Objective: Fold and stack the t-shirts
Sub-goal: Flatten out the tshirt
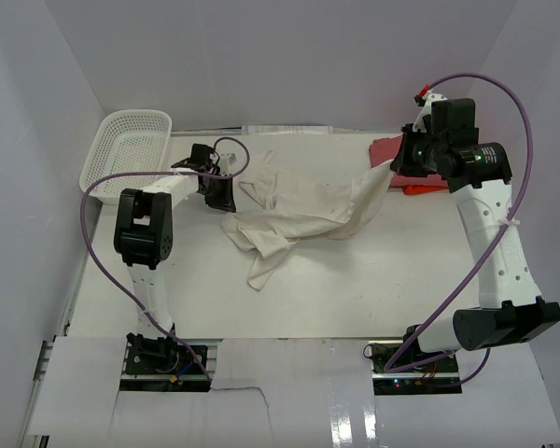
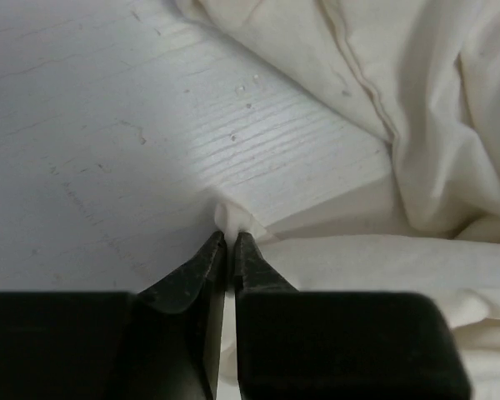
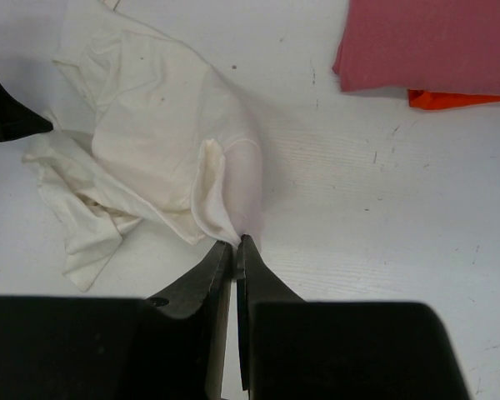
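The cream-white t-shirt [image 1: 299, 210] lies crumpled across the middle of the table, stretched between both arms. My left gripper [image 1: 226, 199] is at its left edge. In the left wrist view the gripper [image 2: 231, 237] is closing on a small corner of the cream cloth [image 2: 417, 275]. My right gripper [image 1: 392, 168] holds the shirt's right end up off the table. In the right wrist view it [image 3: 235, 242] is pinched shut on a fold of the shirt [image 3: 150, 125]. The red t-shirt [image 1: 385, 149] [image 3: 425, 42] lies flat at the back right, partly hidden behind the right arm.
A white mesh basket [image 1: 131, 145] stands at the back left. An orange item [image 1: 420, 189] [image 3: 450, 100] pokes out from under the red shirt. White walls close in the table on three sides.
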Controlling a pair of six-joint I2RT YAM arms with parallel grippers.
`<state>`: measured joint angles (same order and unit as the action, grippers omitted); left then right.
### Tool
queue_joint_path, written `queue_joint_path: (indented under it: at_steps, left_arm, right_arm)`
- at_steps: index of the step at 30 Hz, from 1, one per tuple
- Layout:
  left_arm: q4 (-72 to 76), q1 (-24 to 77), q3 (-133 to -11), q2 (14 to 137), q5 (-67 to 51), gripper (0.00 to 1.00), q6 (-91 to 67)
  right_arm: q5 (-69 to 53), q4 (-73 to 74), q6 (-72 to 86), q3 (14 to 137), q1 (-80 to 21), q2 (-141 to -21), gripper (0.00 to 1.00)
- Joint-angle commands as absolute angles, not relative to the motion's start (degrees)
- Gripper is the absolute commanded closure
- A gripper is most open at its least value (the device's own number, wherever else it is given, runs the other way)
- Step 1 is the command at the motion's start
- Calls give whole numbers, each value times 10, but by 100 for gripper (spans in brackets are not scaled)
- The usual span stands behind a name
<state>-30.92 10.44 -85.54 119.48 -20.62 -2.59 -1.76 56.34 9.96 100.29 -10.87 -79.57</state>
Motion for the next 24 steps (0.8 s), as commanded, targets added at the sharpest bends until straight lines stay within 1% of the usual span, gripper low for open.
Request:
queue_joint_path:
  at_steps: [1,2,3,4,9,13,15,16,17,20,21,22,23,24]
  left_arm:
    - [-357,104,-873,1216,-225,84,-25]
    - [-362,103,-874,1221,-229,88,-29]
    - [-370,104,-877,1221,-229,98,-32]
    - [-373,104,-878,1220,-230,100,-36]
    - [-375,103,-891,1188,-229,100,-67]
    - [-371,103,-953,1163,-209,100,-103]
    - [-375,103,-1020,1170,-196,100,-120]
    - [-381,103,-1049,1175,-199,100,-126]
    - [-384,103,-1106,1178,-205,100,-132]
    - [-382,104,-1153,1152,-221,100,-146]
    - [-368,105,-1144,1133,-221,100,-147]
    - [-353,104,-1124,1080,-222,100,-145]
    - [-313,105,-1061,1045,-220,100,-145]
    - [-292,104,-1025,1008,-212,100,-144]
  right_arm:
    - [-25,533,92,1005,-105,-784,92]
    - [-24,534,92,1005,-105,-785,92]
    - [-22,534,92,1006,-105,-786,92]
    - [-22,534,92,1006,-105,-785,92]
    - [-38,530,94,1010,-102,-795,92]
    - [-58,512,96,1015,-102,-823,92]
    - [-84,509,97,1036,-103,-863,92]
    - [-98,511,96,1071,-103,-876,92]
    - [-109,514,96,1089,-103,-896,92]
    - [-133,520,96,1134,-103,-890,92]
    - [-132,520,94,1132,-103,-879,92]
    - [-130,519,91,1126,-103,-866,92]
    - [-123,515,86,1095,-103,-832,92]
    - [-120,504,86,1074,-103,-811,92]
